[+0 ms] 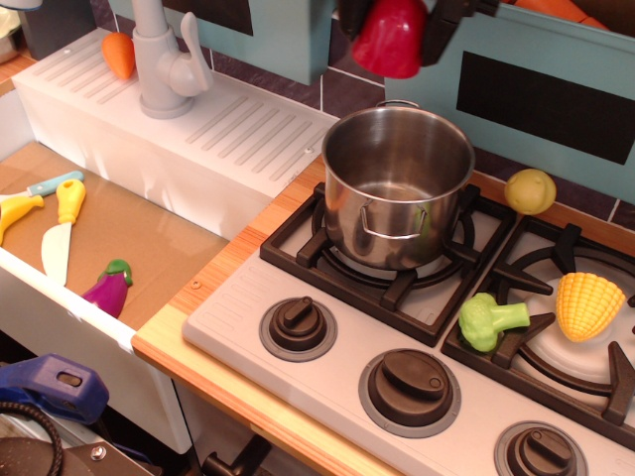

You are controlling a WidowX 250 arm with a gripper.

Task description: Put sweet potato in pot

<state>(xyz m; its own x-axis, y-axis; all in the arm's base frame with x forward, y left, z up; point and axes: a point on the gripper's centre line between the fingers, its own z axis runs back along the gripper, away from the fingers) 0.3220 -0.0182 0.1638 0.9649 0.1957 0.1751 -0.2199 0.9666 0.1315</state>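
Observation:
The sweet potato [389, 40] is a glossy red toy held in the air at the top of the view, above the far rim of the pot [397, 183]. My gripper [395, 22] is shut on it, with dark fingers on its left and right sides; most of the gripper is cut off by the top edge. The pot is a shiny steel cylinder with loop handles, standing empty on the left rear burner of the toy stove.
A yellow-green round toy [530, 190], a broccoli [486, 319] and a corn cob [589, 304] lie on the stove's right side. A grey faucet [164, 59] and an orange toy [118, 54] stand at the back left. Toy knives [60, 230] and an eggplant [110, 286] lie in the sink.

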